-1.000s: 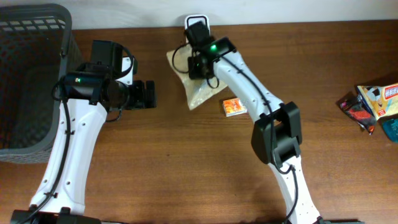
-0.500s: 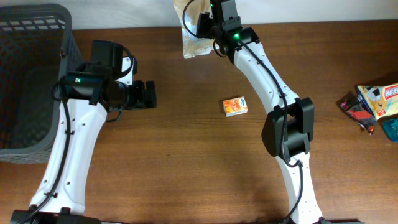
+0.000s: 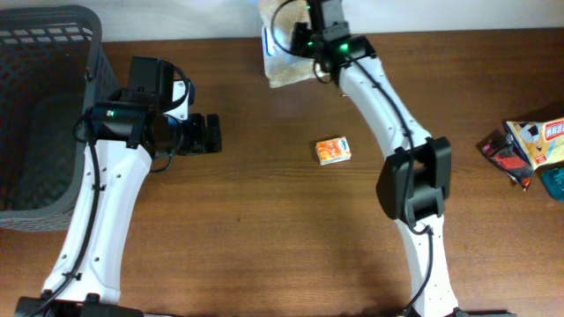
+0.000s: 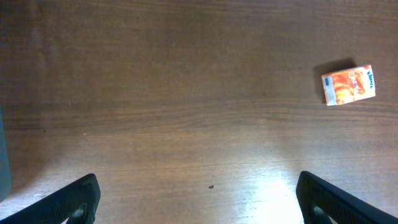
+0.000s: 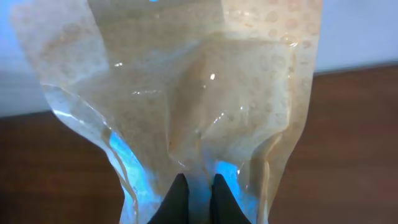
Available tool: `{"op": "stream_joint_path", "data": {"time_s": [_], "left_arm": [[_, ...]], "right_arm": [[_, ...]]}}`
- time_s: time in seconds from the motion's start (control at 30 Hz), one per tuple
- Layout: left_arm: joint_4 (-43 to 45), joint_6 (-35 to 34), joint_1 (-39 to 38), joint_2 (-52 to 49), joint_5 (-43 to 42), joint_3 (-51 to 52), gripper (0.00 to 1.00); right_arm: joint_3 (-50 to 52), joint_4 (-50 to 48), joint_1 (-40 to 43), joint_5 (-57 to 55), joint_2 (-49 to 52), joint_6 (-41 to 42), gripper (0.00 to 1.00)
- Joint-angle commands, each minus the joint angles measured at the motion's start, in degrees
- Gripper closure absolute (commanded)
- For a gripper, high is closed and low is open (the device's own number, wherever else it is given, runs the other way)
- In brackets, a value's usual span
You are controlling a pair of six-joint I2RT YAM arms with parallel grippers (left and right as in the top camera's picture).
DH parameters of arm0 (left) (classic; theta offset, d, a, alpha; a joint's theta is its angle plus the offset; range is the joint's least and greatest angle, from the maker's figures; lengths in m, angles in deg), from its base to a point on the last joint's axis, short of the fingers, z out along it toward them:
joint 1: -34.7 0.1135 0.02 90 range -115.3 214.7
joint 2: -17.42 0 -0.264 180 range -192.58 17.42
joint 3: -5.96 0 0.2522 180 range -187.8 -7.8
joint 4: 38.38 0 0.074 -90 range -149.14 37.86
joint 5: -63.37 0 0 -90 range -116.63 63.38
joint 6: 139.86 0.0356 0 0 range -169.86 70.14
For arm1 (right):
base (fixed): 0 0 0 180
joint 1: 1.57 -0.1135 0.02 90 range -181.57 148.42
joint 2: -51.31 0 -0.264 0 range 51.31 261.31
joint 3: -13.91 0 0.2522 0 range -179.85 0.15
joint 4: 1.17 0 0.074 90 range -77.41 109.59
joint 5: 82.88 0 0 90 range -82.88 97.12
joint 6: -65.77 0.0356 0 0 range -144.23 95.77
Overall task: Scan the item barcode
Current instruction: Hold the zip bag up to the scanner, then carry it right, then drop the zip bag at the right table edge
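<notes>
right gripper [image 5: 198,188] clamps bag [image 5: 186,93], now raised at far edge of table [image 3: 264,220] | left gripper [image 4: 199,199] spread wide, unmoved

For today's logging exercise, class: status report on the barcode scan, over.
Right gripper shut on clear bag, held up at far table edge. Left gripper open, empty. Orange carton lies apart, nothing blocking.

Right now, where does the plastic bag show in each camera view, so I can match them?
Overhead: the bag sits at the top edge, near the middle.
Left wrist: not in it; only table and a small orange box.
Right wrist: it fills the picture, pinched by the right gripper at the bottom.
Shared landmark: the brown table.
</notes>
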Motion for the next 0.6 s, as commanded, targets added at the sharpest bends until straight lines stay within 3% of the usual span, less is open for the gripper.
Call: {"op": "stream_joint_path", "data": {"time_s": [0.0, 0.33, 0.5, 0.53, 0.57], "left_arm": [[0.1, 0.7, -0.1, 0.0, 0.4, 0.2, 0.01], [0.1, 0.7, -0.1, 0.0, 0.4, 0.2, 0.01], [0.1, 0.7, -0.1, 0.0, 0.4, 0.2, 0.01], [0.1, 0.7, -0.1, 0.0, 0.4, 0.2, 0.01], [0.1, 0.7, -0.1, 0.0, 0.4, 0.2, 0.01]], "right_arm": [[-1.3, 5.3, 8.2, -3.4, -9.0, 0.5, 0.96], [-1.3, 31.3, 41.5, -13.1, -11.2, 0.2, 0.96], [2.1, 35.1, 53.4, -17.9, -10.8, 0.0, 0.96], [3.0, 35.1, 54.9, -17.9, -10.8, 0.0, 0.88], [4.2, 34.8, 56.5, -17.9, -10.8, 0.0, 0.73]]}}
